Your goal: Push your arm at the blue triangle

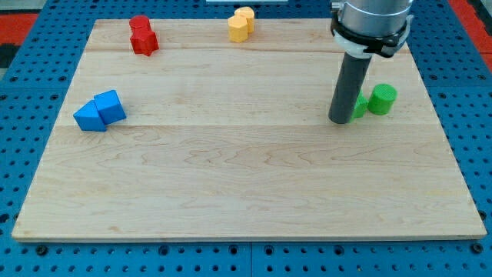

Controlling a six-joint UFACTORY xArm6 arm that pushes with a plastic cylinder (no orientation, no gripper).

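Two blue blocks sit touching at the view's left. The upper right one looks like a blue cube [111,106]. The lower left one is the blue triangle [90,118]. My tip [340,121] rests on the board far to the view's right of them, with a wide stretch of board in between. The tip is right beside a green block [360,105] that the rod partly hides; I cannot tell whether they touch.
A green cylinder [382,99] stands just right of the hidden green block. Two red blocks [143,36] sit together at the top left. Two yellow blocks [241,25] sit at the top middle. The wooden board [246,185] lies on a blue pegboard.
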